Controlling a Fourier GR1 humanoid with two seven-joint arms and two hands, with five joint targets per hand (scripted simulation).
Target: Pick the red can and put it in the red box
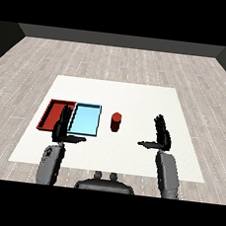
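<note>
- At about five o'clock on the white rectangular table, the robot's black right hand stands upright on its grey right forearm, fingers straight and pointing away toward twelve o'clock, thumb stuck out sideways toward nine o'clock; the hand is spread apart and holds nothing.
- At about seven o'clock, the black left hand mirrors it on the grey left forearm: fingers straight and raised, thumb reaching toward three o'clock, spread apart and empty.
- Both forearms come in from the lower corners and rise toward the table's near edge, well apart from each other.
- Left-hand fingers overlap the seam between the two trays, covering part of the near right corner of the shallow red rectangular tray and the near left edge of the shallow light blue rectangular tray.
- Whether either palm touches the tabletop is hard to make out.
- Small red cylindrical can stands upright on the table near its centre, just to the three o'clock side of the light blue tray and apart from it.
- From the right hand the can lies toward ten o'clock, well clear of the fingers.
- Its top face looks brighter red and its side darker; no label or marking is discernible.
- Red tray lies at nine o'clock of the blue one, side by side with it.
</note>
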